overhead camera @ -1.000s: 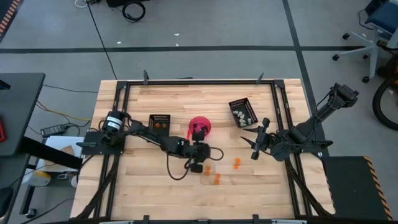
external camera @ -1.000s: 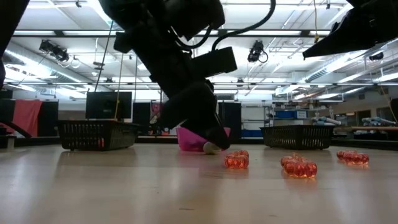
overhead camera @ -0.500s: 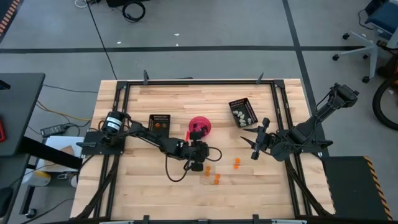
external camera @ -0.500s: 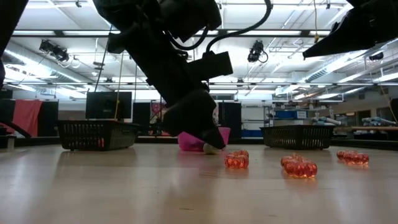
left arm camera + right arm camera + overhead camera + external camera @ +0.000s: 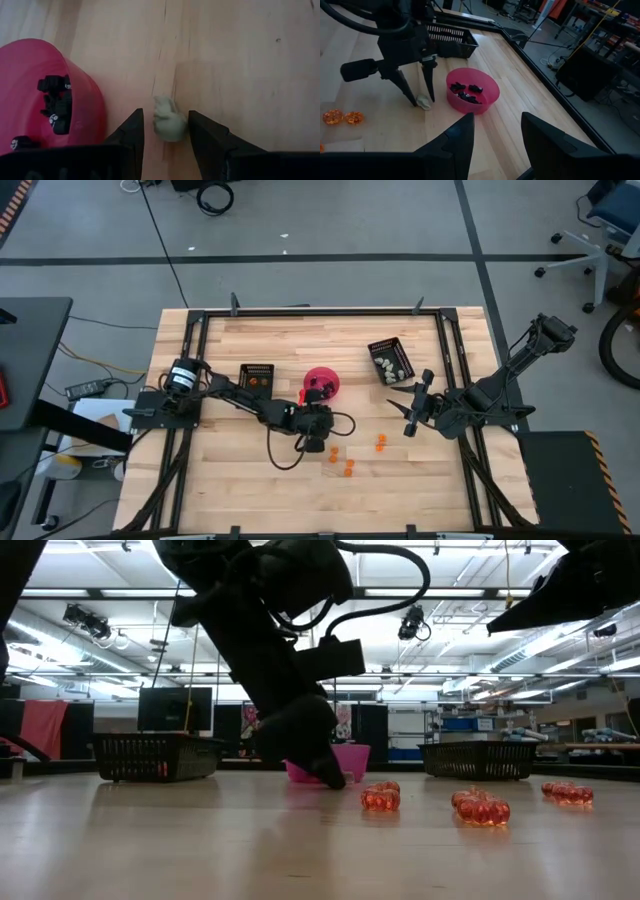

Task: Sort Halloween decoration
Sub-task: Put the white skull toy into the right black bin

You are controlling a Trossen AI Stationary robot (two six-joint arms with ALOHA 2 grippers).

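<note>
No readable writing or labels appear anywhere. On the wooden surface [image 5: 240,480], six orange trinkets [image 5: 348,468] lie loose at the near middle. Just beyond them, the left gripper [image 5: 164,125] points down with its jaws open around a whitish-grey trinket [image 5: 169,121] resting on the surface, right beside the pink bowl [image 5: 322,383]. Black trinkets [image 5: 466,92] sit inside the bowl. The right gripper [image 5: 496,131] hovers well apart, jaws open. Farther back, one black tray [image 5: 256,376] holds orange pieces; another tray [image 5: 391,359] holds whitish ones, too small to make out.
</note>
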